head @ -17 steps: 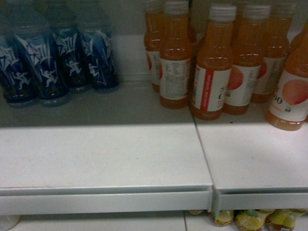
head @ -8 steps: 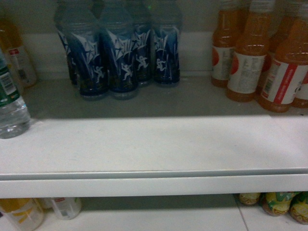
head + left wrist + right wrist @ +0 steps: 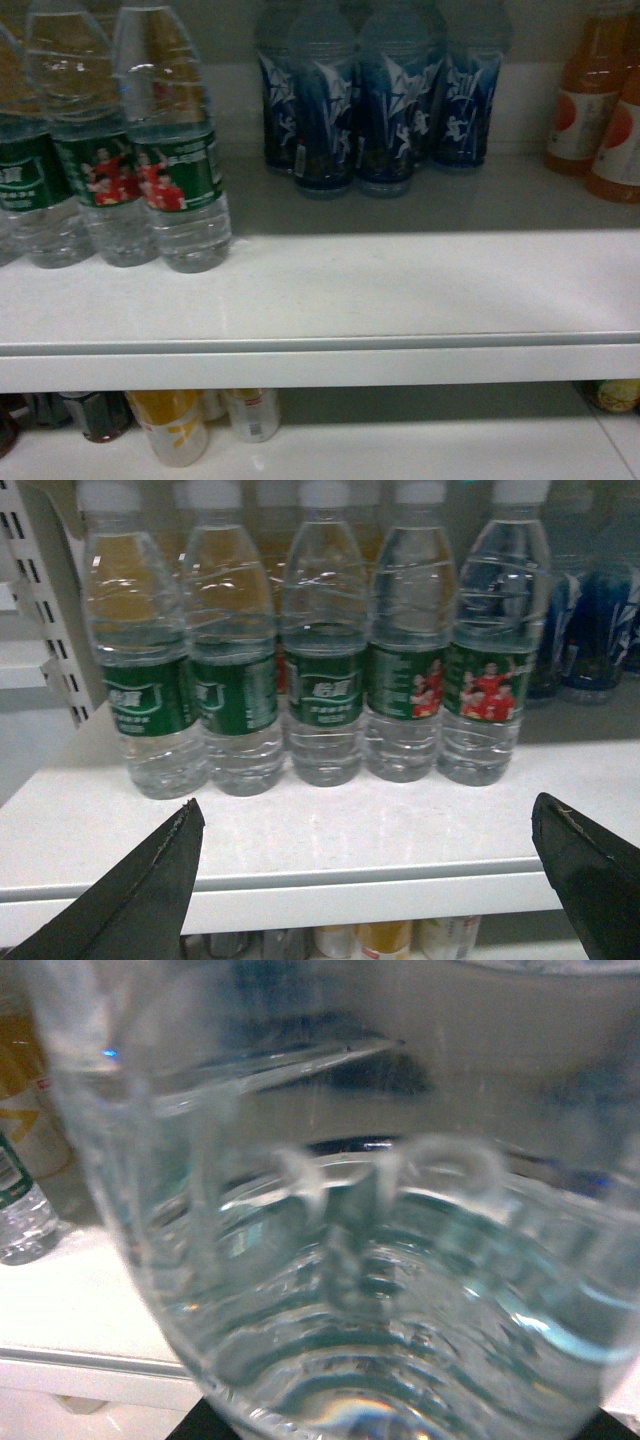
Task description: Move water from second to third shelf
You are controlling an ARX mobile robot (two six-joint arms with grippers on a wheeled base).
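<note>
Standing in a row on the white shelf (image 3: 330, 290) in the head view are water bottles (image 3: 165, 140) with green labels, at the left. Dark blue bottles (image 3: 385, 100) stand farther back in the middle. Orange juice bottles (image 3: 600, 100) stand at the right edge. More drinks (image 3: 175, 425) show on the shelf below.

In the left wrist view, five water bottles (image 3: 325, 650) stand side by side near the shelf's front edge (image 3: 300, 880). The left gripper (image 3: 365, 880) has its jaws wide apart, low in front of the row, touching nothing.

In the right wrist view, a clear ribbed bottle (image 3: 350, 1260) fills almost the whole picture, very close and blurry. The right gripper's jaws are hidden, so I cannot tell how they stand.
</note>
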